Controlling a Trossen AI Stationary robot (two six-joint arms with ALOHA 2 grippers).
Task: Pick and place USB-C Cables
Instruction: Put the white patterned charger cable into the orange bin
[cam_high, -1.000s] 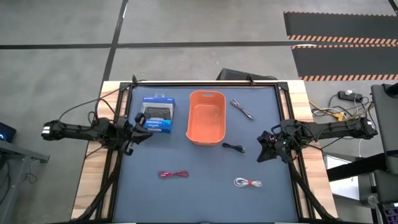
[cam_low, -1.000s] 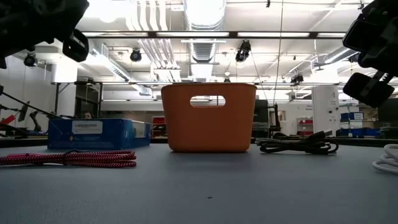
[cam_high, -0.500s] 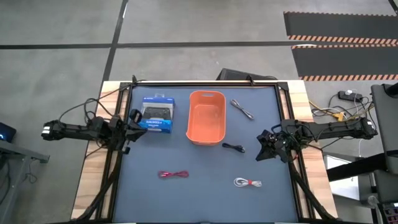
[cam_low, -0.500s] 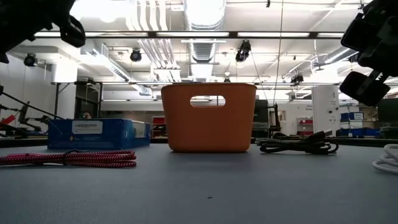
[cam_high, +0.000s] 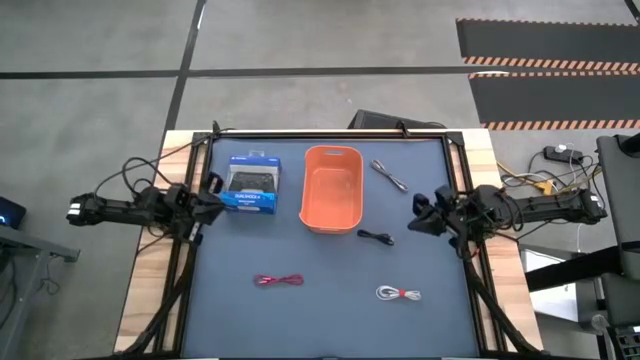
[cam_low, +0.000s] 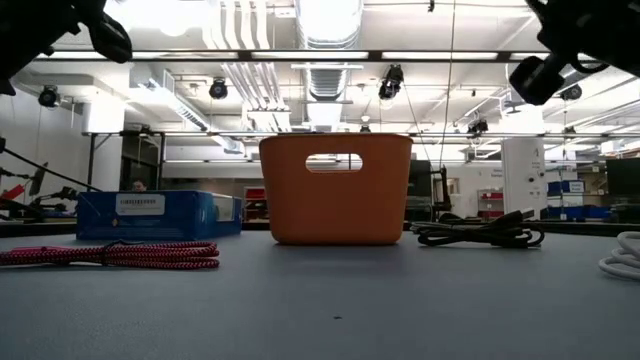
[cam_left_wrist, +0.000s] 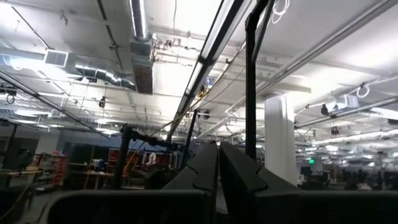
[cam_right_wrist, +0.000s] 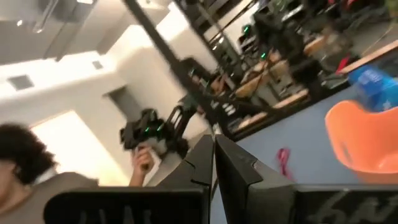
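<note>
Closed left hand (cam_left_wrist: 217, 163) against ceiling ducts (cam_left_wrist: 140, 53).

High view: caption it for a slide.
Four cables, red, white, black and grey, lie around an orange bin; neither arm holds anything.

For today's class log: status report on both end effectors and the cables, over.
Left end effector shut, right end effector shut, both empty. Red cable, white cable, black cable, grey cable on mat; bin empty.
</note>
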